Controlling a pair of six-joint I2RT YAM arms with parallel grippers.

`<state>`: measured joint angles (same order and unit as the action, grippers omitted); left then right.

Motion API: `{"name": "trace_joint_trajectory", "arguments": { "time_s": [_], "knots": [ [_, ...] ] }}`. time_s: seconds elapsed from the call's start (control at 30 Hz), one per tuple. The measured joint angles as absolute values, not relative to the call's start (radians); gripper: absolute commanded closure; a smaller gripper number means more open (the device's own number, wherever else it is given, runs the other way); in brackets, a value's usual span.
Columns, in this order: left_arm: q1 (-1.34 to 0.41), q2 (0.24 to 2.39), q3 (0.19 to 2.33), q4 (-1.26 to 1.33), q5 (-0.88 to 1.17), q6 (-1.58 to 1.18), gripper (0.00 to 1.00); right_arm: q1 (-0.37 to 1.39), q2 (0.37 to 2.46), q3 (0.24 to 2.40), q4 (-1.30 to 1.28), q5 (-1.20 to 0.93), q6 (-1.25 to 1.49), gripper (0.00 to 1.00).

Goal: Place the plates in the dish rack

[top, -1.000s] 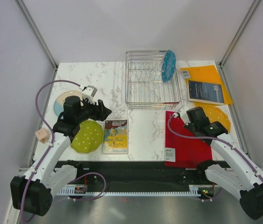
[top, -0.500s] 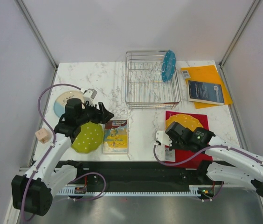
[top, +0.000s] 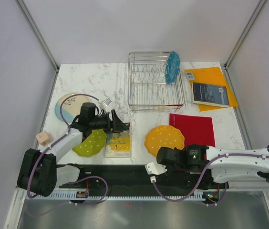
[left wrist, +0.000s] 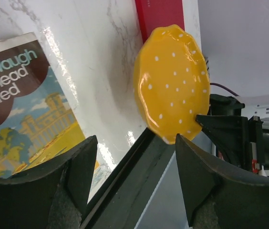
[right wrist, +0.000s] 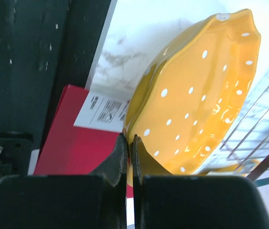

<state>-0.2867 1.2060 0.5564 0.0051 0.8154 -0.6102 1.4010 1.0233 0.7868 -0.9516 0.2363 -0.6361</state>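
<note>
White marble tabletop (top: 149, 125) seen from above, with grey walls around it. The dish rack (top: 149, 83) sits at upper centre, and a teal plate (top: 172, 67) already stands at its right end.

The right gripper (right wrist: 129, 143) is clamped on the near rim of the orange-yellow plate (top: 164, 140). Within the last second it has carried that plate from the far right edge, across the red folder (top: 194, 130), to lower centre.

The left gripper (left wrist: 134, 176) has jaws apart and empty. It has swung from above the lime green plate (top: 90, 141) over the book (top: 118, 140) and now faces the orange-yellow plate. This looks like a hand-over or a re-grip before racking.

The cream-and-blue plate (top: 65, 106) lies at centre left. Three plates are not yet racked.
</note>
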Motion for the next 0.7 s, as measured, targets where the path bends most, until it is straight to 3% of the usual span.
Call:
{"name": "trace_joint_trajectory", "arguments": {
  "time_s": [0.53, 0.63, 0.67, 0.7],
  "knots": [
    [-0.43, 1.369, 0.64, 0.01, 0.793, -0.613, 0.32, 1.497, 1.108, 0.846, -0.788, 0.308, -0.776, 1.0],
    [-0.435, 1.406, 0.658, 0.01, 0.793, -0.612, 0.47, 1.497, 1.117, 0.846, -0.77, 0.319, -0.798, 1.0],
    [-0.435, 1.414, 0.663, 0.01, 0.794, -0.612, 0.63, 1.497, 1.119, 0.846, -0.766, 0.32, -0.803, 1.0],
    [-0.437, 1.421, 0.667, 0.013, 0.798, -0.612, 0.71, 1.497, 1.12, 0.846, -0.76, 0.32, -0.811, 1.0]
  ]
}}
